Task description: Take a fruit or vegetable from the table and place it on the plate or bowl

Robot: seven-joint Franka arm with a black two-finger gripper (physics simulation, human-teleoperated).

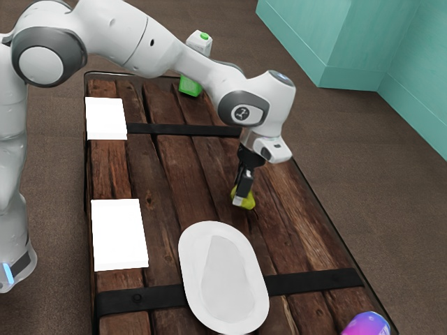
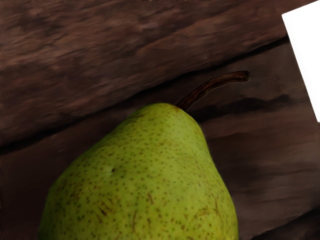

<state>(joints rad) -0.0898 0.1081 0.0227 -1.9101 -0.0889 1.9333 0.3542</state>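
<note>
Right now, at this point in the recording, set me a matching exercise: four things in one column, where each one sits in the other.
Things:
1. pear
2. oval plate
3. green box
4. purple object

Places:
A. at the exterior view's lower right corner
B. at the far edge of the table, partly behind the arm
C. directly under the gripper
D. lying across the near black strap

Pairs: 1-C, 2-D, 3-B, 4-A
</note>
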